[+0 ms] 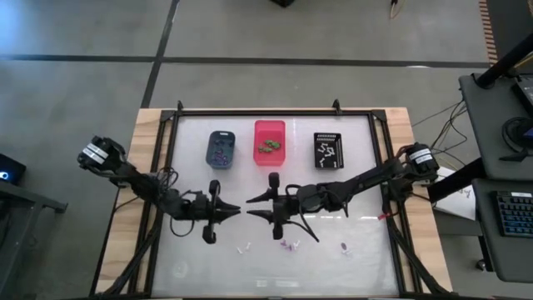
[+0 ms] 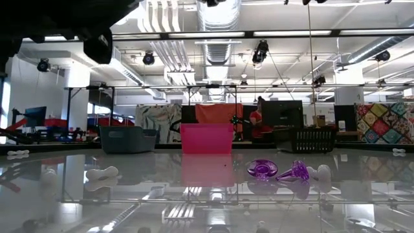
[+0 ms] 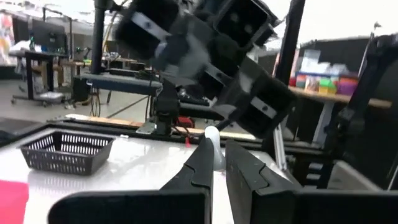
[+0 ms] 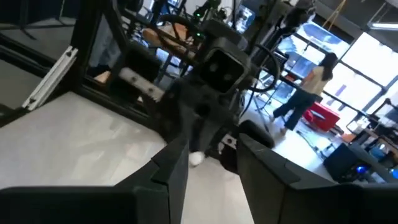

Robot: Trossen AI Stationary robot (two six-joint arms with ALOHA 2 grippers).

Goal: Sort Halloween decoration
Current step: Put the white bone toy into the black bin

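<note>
Purple trinkets [image 2: 278, 171], glossy and rounded, lie on reflective tabletop [image 2: 207, 207].

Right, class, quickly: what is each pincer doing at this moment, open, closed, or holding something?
Left pincer: closed on a small white trinket.
Right pincer: open, holding nothing.
</note>
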